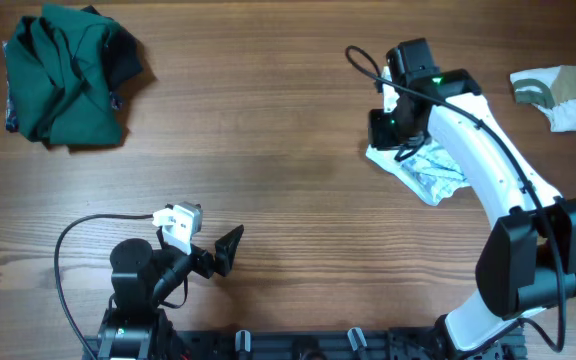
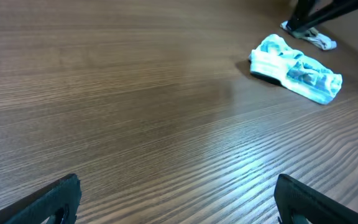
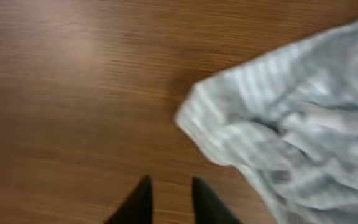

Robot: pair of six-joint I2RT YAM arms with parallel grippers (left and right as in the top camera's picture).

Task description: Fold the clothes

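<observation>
I see the striped garment [image 1: 433,180] crumpled on the worktop [image 1: 268,150], right gripper [image 3: 169,202] slightly parted beside it, empty; left gripper [image 2: 178,199] wide open

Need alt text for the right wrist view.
A crumpled pale striped garment lies on a wooden table, filling one side of the blurred frame. The right end effector sits over bare wood beside it, fingers slightly apart, empty.
</observation>
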